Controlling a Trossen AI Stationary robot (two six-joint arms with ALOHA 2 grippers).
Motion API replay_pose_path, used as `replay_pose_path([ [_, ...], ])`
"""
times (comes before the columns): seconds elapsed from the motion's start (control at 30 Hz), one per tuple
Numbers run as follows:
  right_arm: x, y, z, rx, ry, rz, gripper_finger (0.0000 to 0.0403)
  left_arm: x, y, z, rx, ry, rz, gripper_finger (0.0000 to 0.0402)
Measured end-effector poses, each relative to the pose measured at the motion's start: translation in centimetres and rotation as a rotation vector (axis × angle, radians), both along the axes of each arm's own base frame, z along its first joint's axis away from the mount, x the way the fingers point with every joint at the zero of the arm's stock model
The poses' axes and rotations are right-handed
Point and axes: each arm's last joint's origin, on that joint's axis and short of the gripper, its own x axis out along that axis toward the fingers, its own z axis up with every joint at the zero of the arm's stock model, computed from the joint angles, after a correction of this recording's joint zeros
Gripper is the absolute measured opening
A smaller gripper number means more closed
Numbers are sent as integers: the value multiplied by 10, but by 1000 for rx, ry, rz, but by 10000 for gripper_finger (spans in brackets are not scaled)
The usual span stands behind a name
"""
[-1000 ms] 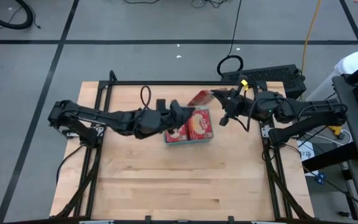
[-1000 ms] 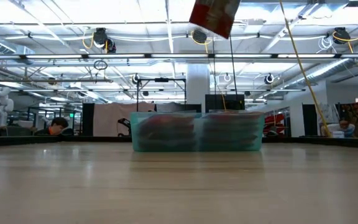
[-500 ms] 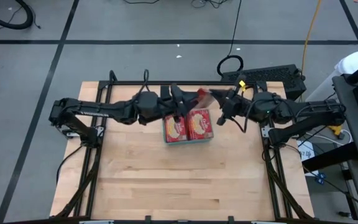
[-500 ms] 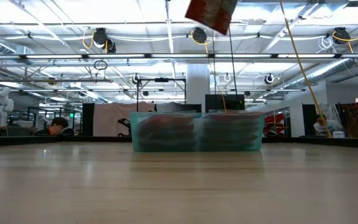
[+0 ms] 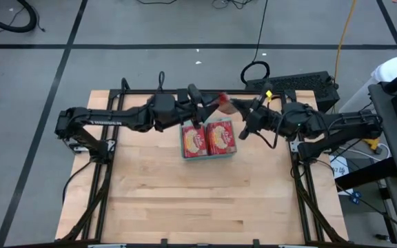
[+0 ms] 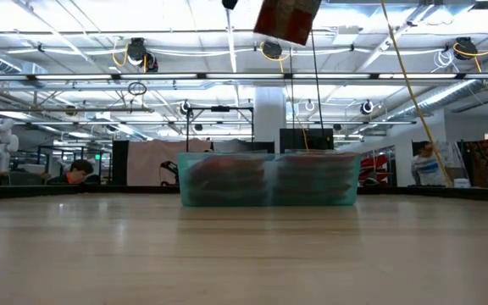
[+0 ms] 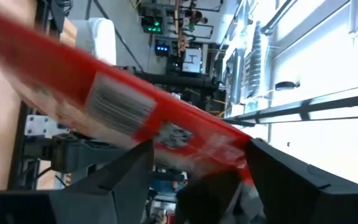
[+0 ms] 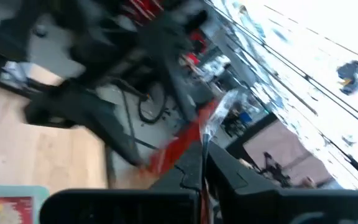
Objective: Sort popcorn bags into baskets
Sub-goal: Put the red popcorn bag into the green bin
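We see both arms meeting above the far side of the wooden counter (image 5: 185,200), just behind the teal tray (image 5: 209,155). The right gripper (image 5: 234,107) has its fingers pinched fully together on one corner of a red bag (image 5: 220,105), which hangs in the air over the tray's far edge; in the low view the same bag (image 6: 286,19) floats high above the tray (image 6: 269,180), tilted, clear of everything below. The left gripper (image 5: 202,110) sits just beside this bag on its other side, fingers spread wide. In the left wrist view the bag (image 7: 104,106) runs slantwise across the gap in front of the two dark fingers (image 7: 126,177), showing a white barcode panel, but we cannot tell whether either finger touches it. In the right wrist view a thin crinkled edge of the bag (image 8: 191,134) rises straight from between the closed fingers (image 8: 182,177). Inside the tray lie more bags (image 5: 209,138), face up in two side-by-side stacks, their cream-yellow pictures showing from above.
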Motion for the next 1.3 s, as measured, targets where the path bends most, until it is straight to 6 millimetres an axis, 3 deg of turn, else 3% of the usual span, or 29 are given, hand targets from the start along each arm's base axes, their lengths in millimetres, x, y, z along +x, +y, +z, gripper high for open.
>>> replay_pose_path([
  [0.2, 10, 7, -7, -3, 31, 65, 0, 0, 10, 1, 34, 3, -32, 256],
  [0.53, 11, 13, -11, -33, 84, 127, 0, -1, 26, 6, 182, -18, -206, 133],
  [0.8, 11, 14, -17, -36, 150, 179, 0, -1, 26, 2, 258, 48, -281, 166],
  [0.9, 11, 14, -20, -37, 179, 189, 0, -1, 26, -3, 312, 104, -300, 162],
  [1.0, 10, 15, -22, -38, 204, 198, 0, -1, 26, -2, 371, 112, -311, 124],
  [1.17, 10, 14, -26, 4, 226, 193, 0, -1, 26, -6, 427, 158, -320, 25],
  [1.3, 9, 14, -29, 58, 222, 188, 10, -2, 30, -10, 464, 214, -336, 17],
])
